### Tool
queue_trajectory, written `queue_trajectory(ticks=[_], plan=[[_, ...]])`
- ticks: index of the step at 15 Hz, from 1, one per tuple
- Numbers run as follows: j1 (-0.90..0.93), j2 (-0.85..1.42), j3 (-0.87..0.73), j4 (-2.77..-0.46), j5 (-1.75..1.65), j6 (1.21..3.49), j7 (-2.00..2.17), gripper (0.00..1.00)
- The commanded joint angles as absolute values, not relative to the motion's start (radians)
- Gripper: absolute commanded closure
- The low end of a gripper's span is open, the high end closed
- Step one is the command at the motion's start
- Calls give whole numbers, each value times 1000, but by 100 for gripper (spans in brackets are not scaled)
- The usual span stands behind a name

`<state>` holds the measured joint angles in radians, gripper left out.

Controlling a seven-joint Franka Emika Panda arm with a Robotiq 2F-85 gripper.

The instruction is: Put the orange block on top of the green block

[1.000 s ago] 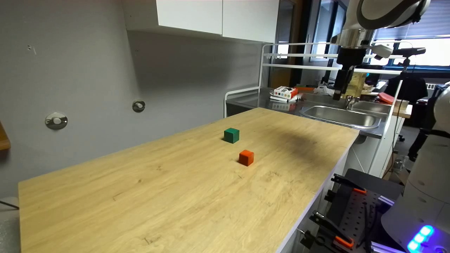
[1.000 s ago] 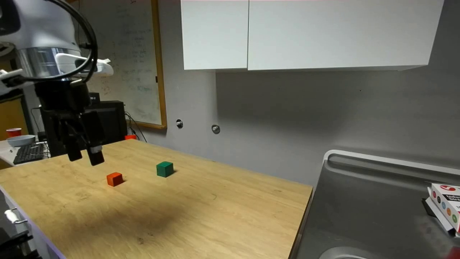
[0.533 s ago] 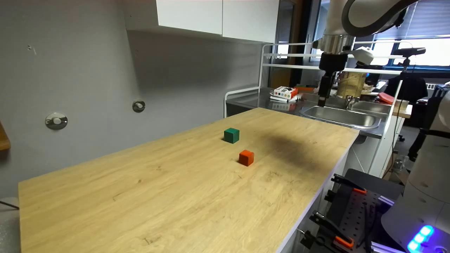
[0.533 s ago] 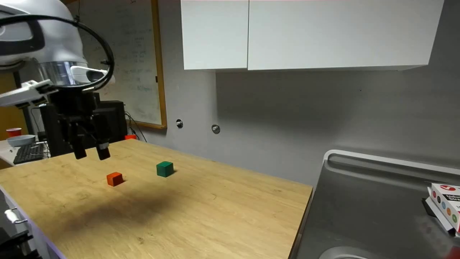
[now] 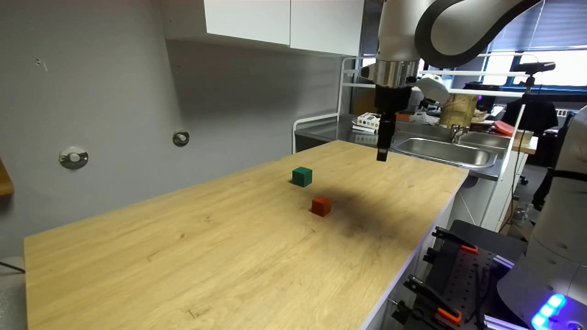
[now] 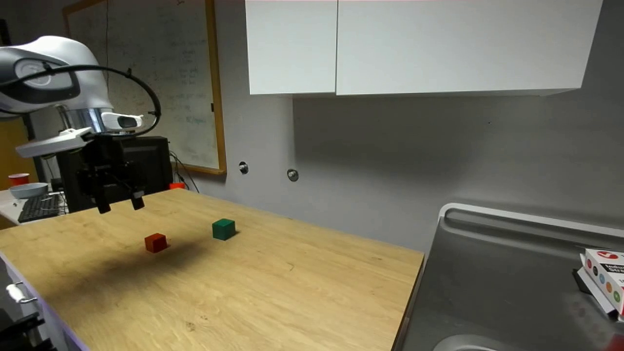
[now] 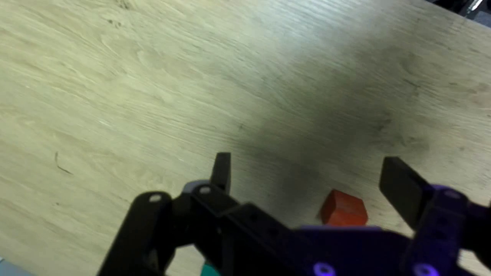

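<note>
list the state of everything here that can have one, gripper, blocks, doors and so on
Gripper: open, holding nothing, above the table
Green block: resting on the table, nothing on top
Orange block: resting on the table, in shadow, not stacked
Cupboard doors: shut
Blue light: lit
Whiteboard: written on, too faint to read
Red cup: upright

The place looks like a lab with a kitchen corner. A sink (image 5: 445,151) and wall cabinets (image 6: 424,46) mark the kitchen; a robot arm (image 5: 398,28), whiteboard (image 6: 170,73) and keyboard (image 6: 41,207) suggest the lab.
</note>
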<state>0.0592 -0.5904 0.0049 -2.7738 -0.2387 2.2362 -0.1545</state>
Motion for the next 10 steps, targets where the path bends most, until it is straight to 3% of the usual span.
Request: queue_trajectory(ticks=[1, 10], plan=[[110, -455, 76, -2701, -201, 2294, -98, 0], [119, -84, 99, -2492, -66, 2472, -6, 0]])
